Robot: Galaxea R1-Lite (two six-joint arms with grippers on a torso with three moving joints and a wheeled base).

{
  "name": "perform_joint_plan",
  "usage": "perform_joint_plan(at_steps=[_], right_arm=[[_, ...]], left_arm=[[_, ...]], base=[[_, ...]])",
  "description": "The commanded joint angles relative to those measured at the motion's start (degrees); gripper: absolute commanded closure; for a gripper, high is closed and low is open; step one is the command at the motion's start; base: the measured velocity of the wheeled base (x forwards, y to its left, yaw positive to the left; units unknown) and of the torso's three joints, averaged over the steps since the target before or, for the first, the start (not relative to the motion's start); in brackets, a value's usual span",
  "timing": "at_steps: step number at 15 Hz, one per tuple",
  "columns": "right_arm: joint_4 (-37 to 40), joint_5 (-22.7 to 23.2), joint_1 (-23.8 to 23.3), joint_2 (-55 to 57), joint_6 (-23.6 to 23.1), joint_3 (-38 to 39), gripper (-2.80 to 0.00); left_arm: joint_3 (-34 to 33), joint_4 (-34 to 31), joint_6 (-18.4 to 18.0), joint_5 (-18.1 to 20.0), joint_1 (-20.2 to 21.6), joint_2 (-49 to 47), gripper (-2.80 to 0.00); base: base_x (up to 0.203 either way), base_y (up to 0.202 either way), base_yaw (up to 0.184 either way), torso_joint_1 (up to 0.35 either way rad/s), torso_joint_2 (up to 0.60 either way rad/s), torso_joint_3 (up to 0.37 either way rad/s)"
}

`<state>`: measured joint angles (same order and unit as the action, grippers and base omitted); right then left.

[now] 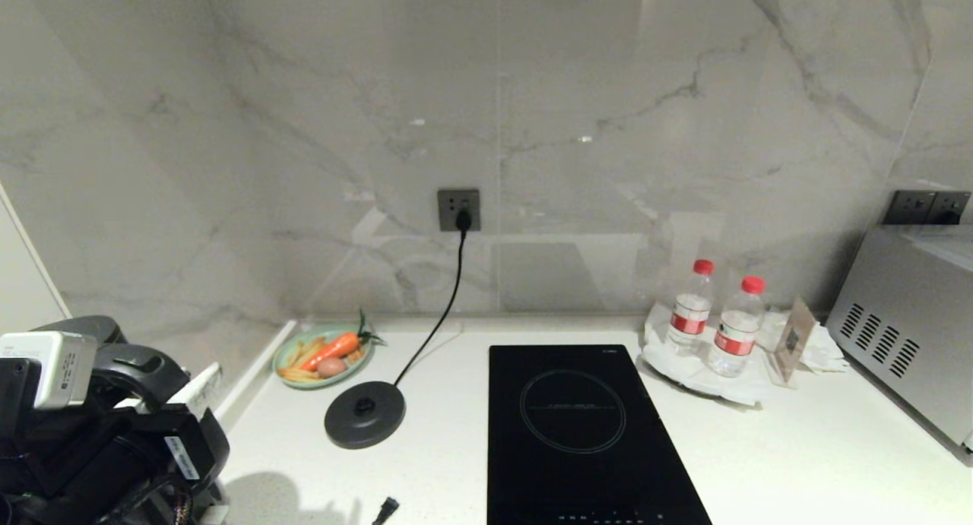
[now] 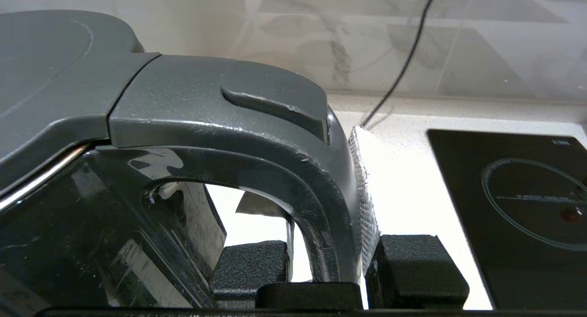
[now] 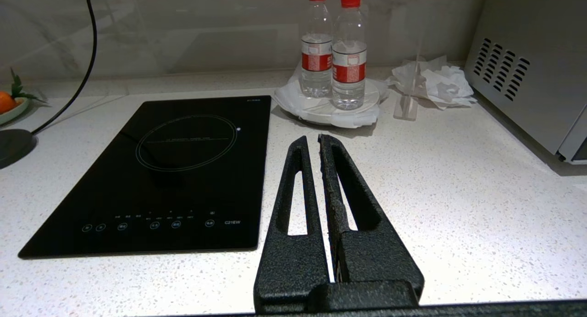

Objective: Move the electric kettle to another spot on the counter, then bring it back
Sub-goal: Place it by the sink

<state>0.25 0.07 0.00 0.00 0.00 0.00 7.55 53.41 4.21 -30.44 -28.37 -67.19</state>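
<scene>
Gripping the electric kettle by its loop handle, the left gripper has its two fingers closed on either side of the handle's outer upright, one finger inside the loop, the other outside with a silvery pad pressed against the handle. Kettle is off its round black base, well to the left of it, at the lower-left corner of the head view, where only the dark handle top and the left arm's wrist hardware show. Whether the kettle bottom touches the counter cannot be told. Left wrist is angled so its camera looks across the flat grey lid toward the marble wall.

Base sits empty on the counter, its cord running up to the wall socket. Green plate with carrot and egg lies just behind-left of the base. Black induction hob set in the counter to the right of the base. Two red-capped water bottles stand on a white plate with napkins further right, a silver oven at the far right.

Right gripper hovers level above the counter beside the hob, fingers pressed together, holding nothing, not in the head view.
</scene>
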Motion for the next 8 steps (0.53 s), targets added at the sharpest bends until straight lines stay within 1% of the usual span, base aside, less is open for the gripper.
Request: perform_joint_plan(at_steps=[1, 6, 7, 8], right_arm=[[0.0, 0.0, 0.0, 0.0, 0.0, 0.0, 0.00], [0.0, 0.0, 0.0, 0.0, -0.1, 0.0, 0.00], [0.0, 0.0, 0.0, 0.0, -0.1, 0.0, 0.00], [0.0, 0.0, 0.1, 0.0, -0.1, 0.0, 0.00]], left_arm=[[-0.6, 0.3, 0.1, -0.1, 0.6, 0.2, 0.00], [-0.3, 0.4, -0.1, -0.2, 0.6, 0.0, 0.00], [-0.3, 0.4, -0.1, -0.1, 0.6, 0.0, 0.00], [-0.3, 0.4, -0.1, -0.2, 0.6, 0.1, 0.00]], base=[[0.000, 0.000, 0.000, 0.000, 0.00, 0.000], [0.000, 0.000, 0.000, 0.000, 0.00, 0.000], [0.003, -0.002, 0.079, -0.002, 0.00, 0.002], [0.005, -0.012, 0.148, 0.003, 0.00, 0.002]])
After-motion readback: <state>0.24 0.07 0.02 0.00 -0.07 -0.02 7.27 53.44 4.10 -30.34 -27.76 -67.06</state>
